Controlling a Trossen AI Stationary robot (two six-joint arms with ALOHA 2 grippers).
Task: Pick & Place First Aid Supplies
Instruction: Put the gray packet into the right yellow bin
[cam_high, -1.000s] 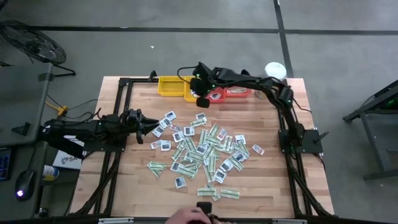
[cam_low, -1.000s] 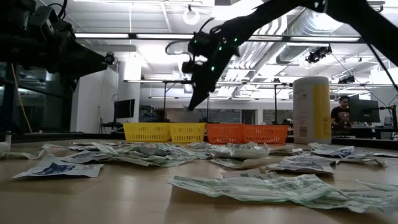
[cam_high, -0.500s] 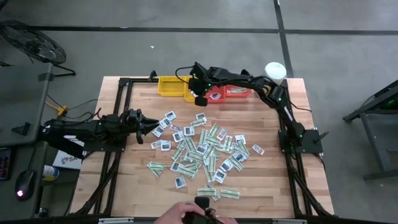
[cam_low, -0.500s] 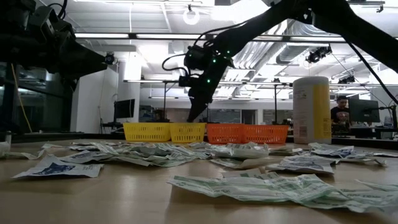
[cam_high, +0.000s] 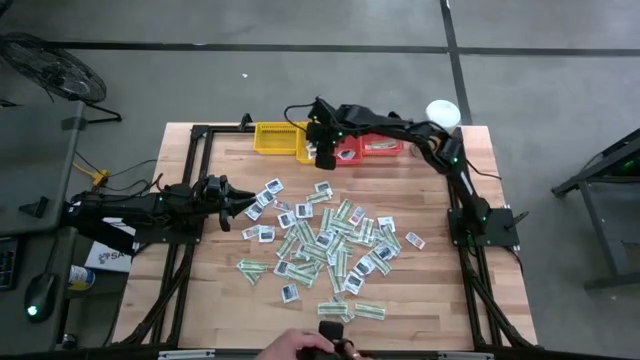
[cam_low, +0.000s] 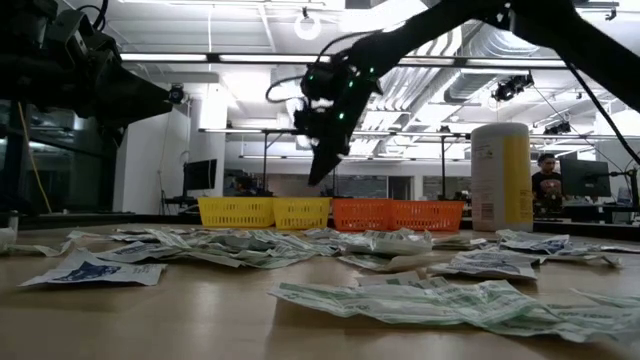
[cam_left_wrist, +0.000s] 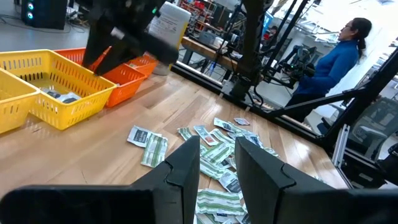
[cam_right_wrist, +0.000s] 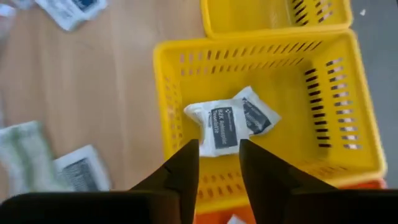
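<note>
Hovering released right hand (cam_right_wrist: 217, 163) above yellow tray (cam_right_wrist: 360, 124), two packets (cam_right_wrist: 231, 121) inside, left hand (cam_left_wrist: 214, 158) parted, empty.

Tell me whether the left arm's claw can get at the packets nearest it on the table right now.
Probably yes. The left claw hangs open beside the edge of the packet pile, with only bare table between them. The right claw is far off, over the yellow tray.
</note>
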